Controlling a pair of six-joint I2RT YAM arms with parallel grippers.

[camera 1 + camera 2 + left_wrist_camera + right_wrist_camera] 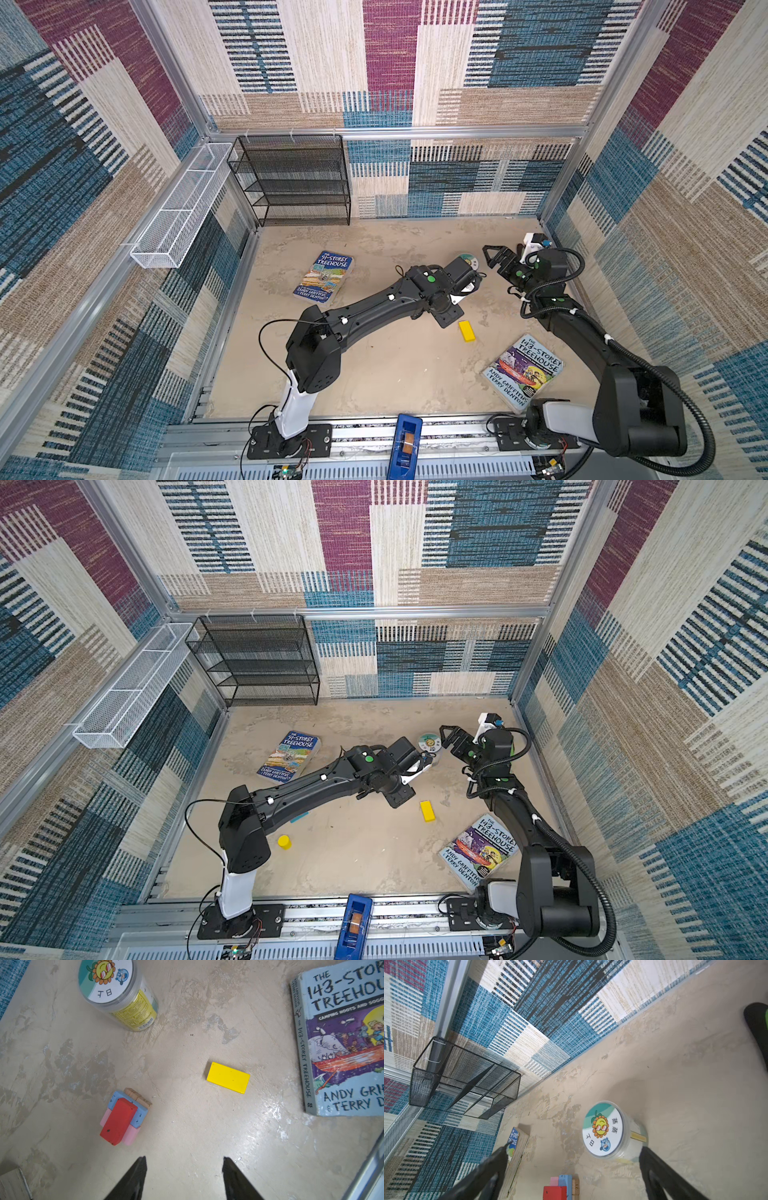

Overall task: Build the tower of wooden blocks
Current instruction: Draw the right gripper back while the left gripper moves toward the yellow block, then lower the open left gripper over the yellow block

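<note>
Near the jar (116, 991), on bare table (187, 1136): tower (122, 1115), red on top over blue, pink, 2 plain slabs. Next, likely the yellow block (228, 1077) (flat, close by): calls for a descent and pinch by the left gripper (184, 1159), gaping empty. Right gripper (574, 1147) spread wide, empty too. Book (340, 1043) edge beyond; open room between.

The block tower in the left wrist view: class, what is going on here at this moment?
Two robot arms are building a small tower of wood blocks. A red block lies on top, over a light blue block and a pink block, with plain wood showing at one side. The left gripper hangs open close by, holding nothing. The right gripper is open too, near a jar. A yellow block and a yellow cylinder sit loose on the table, not yet stacked.
</note>
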